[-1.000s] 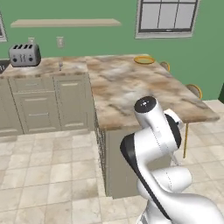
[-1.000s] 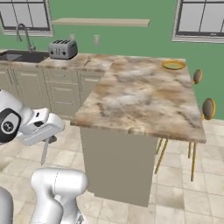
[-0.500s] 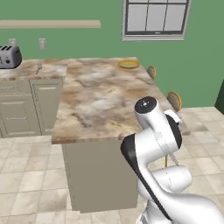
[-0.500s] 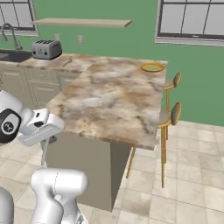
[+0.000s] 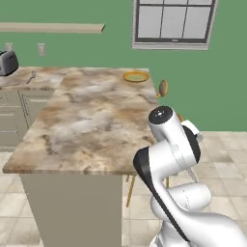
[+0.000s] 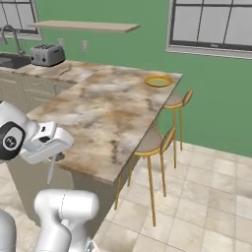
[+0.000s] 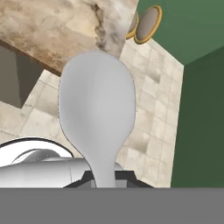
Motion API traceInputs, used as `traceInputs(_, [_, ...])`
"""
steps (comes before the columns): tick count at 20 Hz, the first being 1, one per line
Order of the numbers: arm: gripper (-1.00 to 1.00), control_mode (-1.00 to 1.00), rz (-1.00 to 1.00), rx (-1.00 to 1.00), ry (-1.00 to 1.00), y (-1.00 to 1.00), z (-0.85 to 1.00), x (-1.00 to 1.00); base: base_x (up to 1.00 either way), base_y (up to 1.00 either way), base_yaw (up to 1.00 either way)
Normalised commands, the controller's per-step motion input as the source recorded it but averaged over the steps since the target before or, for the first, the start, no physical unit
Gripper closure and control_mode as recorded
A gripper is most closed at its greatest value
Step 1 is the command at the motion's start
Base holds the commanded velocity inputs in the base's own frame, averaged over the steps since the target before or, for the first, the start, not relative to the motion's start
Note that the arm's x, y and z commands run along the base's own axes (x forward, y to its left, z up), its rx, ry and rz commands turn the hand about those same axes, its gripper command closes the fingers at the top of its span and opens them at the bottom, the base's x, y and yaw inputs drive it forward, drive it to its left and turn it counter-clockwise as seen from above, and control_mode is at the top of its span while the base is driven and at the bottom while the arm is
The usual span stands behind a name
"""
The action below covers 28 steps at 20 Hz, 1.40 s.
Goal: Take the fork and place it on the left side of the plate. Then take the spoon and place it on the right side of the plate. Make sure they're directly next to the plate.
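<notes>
My gripper (image 6: 57, 156) hangs low in front of the island's near end, shut on the spoon (image 7: 97, 109). In the hand view the spoon's oval grey bowl looms large, with the handle running down between the fingers. In the right base view the spoon (image 6: 50, 172) points down from the hand. The yellow plate (image 5: 135, 76) (image 6: 158, 80) sits at the far right corner of the marble island. A slim grey fork (image 5: 32, 76) (image 6: 65, 70) lies on the back counter near the toaster, too small to make out its tines.
The marble island (image 5: 91, 120) stretches ahead of me. Two gold-legged stools (image 6: 152, 141) (image 6: 174, 101) stand along its right side. A toaster (image 6: 47, 54) and a sink (image 6: 10, 60) are on the back counter at the left. Tiled floor lies open to the right.
The whole picture has shifted: the base has driven right along the island's near end, so the back counter slid left. The gripper stays shut on the spoon.
</notes>
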Motion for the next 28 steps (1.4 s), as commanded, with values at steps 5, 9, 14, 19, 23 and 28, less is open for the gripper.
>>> traceInputs(5, [1.0, 1.0, 0.0, 0.0, 0.0, 0.0, 0.0, 0.0, 0.01, -1.0, 0.35])
traceInputs(9, [1.0, 1.0, 0.0, 0.0, 0.0, 0.0, 0.0, 0.0, 0.0, -1.0, 0.35])
traceInputs(14, [1.0, 1.0, 0.0, 0.0, 0.0, 0.0, 0.0, 0.0, 0.01, -1.0, 0.36])
traceInputs(19, [1.0, 1.0, 0.0, 0.0, 0.0, 0.0, 0.0, 0.0, 0.28, -0.97, 0.42])
traceInputs(23, [1.0, 1.0, 0.0, 0.0, 0.0, 0.0, 0.0, 0.0, 0.49, -0.93, 0.46])
traceInputs(28, [1.0, 1.0, 0.0, 0.0, 0.0, 0.0, 0.0, 0.0, 0.61, -0.93, 0.48])
